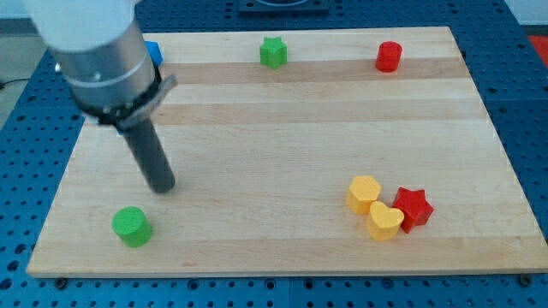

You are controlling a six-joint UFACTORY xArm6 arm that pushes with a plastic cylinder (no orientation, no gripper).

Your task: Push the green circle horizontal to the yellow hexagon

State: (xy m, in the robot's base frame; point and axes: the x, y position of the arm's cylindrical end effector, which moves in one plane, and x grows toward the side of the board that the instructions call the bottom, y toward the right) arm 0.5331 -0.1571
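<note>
1. The job was not done, as far as I could judge. The green circle (132, 226) sat near the view's bottom left corner of the wooden board (282, 137). The yellow hexagon (363, 193) sat far off toward the view's right. The circle was a little lower on the board than the hexagon, so the two were not quite in a row.

2. My tip (162, 186) was just above the green circle and a bit to its right. It was close to the circle but did not touch it.

3. There was no claw on this arm, only the rod, so it held nothing.

4. I think a small push toward the view's top was left to do, to bring the circle level with the hexagon.

5. The rod was dark, smooth and round. It hung from a fat grey part of the arm.

6. The board was pale wood with long stripes in it. It lay on a blue table (17, 137) full of little holes.

7. The blocks looked smooth and chunky, like plastic toys.

8. A yellow heart (384, 222) touched the hexagon, and a red star (413, 208) touched the heart.

9. Near the view's top were a green star (273, 52), a red block (389, 56) with a roundish shape, and a blue block (153, 52) half hidden by the arm.
</note>
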